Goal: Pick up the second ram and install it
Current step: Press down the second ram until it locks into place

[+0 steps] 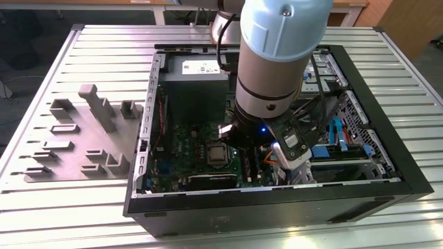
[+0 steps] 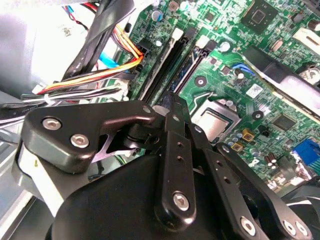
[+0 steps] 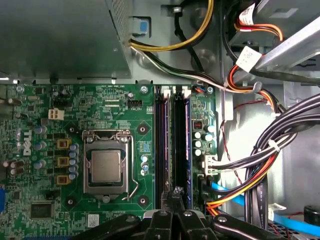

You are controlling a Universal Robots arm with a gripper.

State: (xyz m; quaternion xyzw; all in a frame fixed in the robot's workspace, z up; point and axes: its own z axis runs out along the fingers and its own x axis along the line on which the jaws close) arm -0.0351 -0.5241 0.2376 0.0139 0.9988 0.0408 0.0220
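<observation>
Inside the open PC case [image 1: 277,199], I've got the gripper [image 3: 176,196] low over the motherboard [image 3: 45,110], its tips right at the near end of the memory slots [image 3: 172,140]. The fingers [image 3: 165,220] look pressed together. There isn't anything pinched between them. I can't pick out the second ram from the slots either; one slot shows a blue edge. Exterior view: CPU socket [image 1: 218,154] at 8 o'clock from the wrist, grey fixture plate [image 1: 69,140] at 9 o'clock from the case.
</observation>
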